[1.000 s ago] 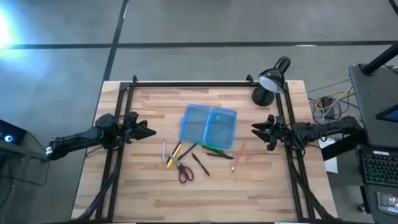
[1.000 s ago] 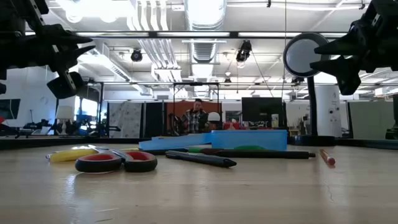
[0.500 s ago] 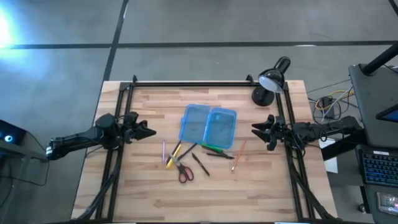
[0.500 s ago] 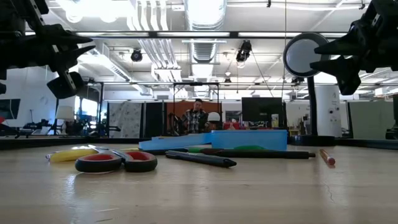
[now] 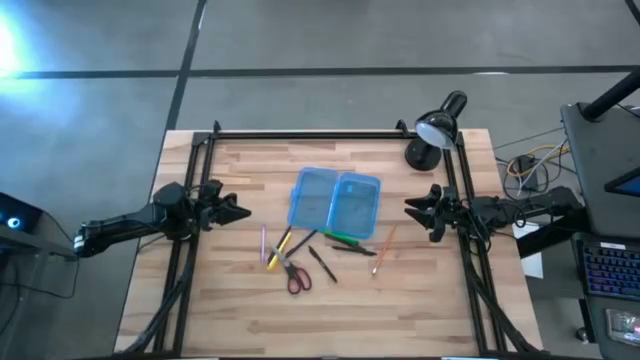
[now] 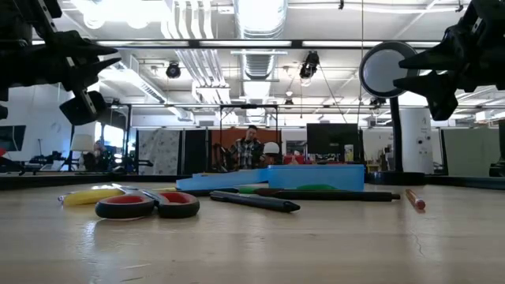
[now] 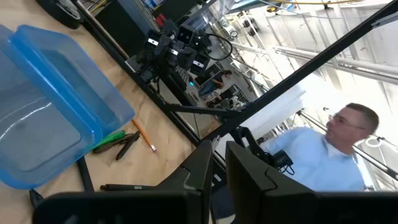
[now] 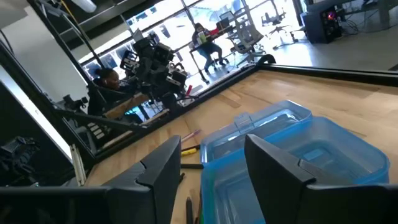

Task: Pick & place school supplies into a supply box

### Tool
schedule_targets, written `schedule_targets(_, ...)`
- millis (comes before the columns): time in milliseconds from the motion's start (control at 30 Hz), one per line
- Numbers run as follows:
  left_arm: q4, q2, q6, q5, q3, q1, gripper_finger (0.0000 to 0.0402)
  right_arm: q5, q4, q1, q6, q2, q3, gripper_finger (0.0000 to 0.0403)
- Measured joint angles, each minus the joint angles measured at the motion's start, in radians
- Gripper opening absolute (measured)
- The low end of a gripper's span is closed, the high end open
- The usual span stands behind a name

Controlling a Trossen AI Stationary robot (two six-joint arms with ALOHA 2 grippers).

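Left gripper hovers at the table's left edge, fingers narrowly parted, holding nothing. Right gripper hovers at the right edge, fingers widely parted, empty. One box lies open at centre, long axis left-right. Near it: one scissors, and roughly eight pens and pencils at mixed angles.

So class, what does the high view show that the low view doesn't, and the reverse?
High only: the box lying open in two halves, the pink pen, and both arms at opposite table edges. Low only: the room behind, with a person seated there. Both: the scissors, the lamp, the orange pencil.
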Motion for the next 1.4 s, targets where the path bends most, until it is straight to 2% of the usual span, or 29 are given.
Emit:
schedule_targets(467, 0.000, 0.000, 0.000, 0.000, 0.000, 0.000, 0.0029, 0.002, 0.008, 0.000, 0.001, 0.000, 0.000, 0.0169)
schedule_targets(600, 0.000, 0.000, 0.000, 0.000, 0.000, 0.000, 0.0029, -0.002, 0.037, 0.000, 0.053, 0.001, -0.001, 0.0169)
schedule_targets(733, 0.000, 0.000, 0.000, 0.000, 0.000, 0.000, 0.0029, 0.085, 0.105, -0.008, 0.046, 0.014, 0.000, 0.0169)
schedule_targets(833, 0.000, 0.000, 0.000, 0.000, 0.000, 0.000, 0.0029, 0.100, 0.100, -0.017, 0.011, 0.028, -0.001, 0.0169)
schedule_targets(967, 0.000, 0.000, 0.000, 0.000, 0.000, 0.000, 0.0029, 0.044, 0.066, -0.016, 0.126, 0.034, 0.000, 0.0169)
schedule_targets(1100, 0.000, 0.000, 0.000, 0.000, 0.000, 0.000, 0.0029, 0.048, 0.045, -0.017, 0.295, 0.034, 0.000, 0.0169)
schedule_targets(1233, 0.000, 0.000, 0.000, 0.000, 0.000, 0.000, 0.0029, 0.202, 0.044, -0.020, 0.374, 0.042, 0.000, 0.0169)
schedule_targets(1300, 0.000, 0.000, 0.000, 0.000, 0.000, 0.000, 0.0029, 0.267, 0.052, -0.027, 0.471, 0.045, 0.000, 0.0169)
schedule_targets(1400, 0.000, 0.000, 0.000, 0.000, 0.000, 0.000, 0.0029, 0.298, 0.064, -0.048, 0.523, 0.056, 0.000, 0.0169)
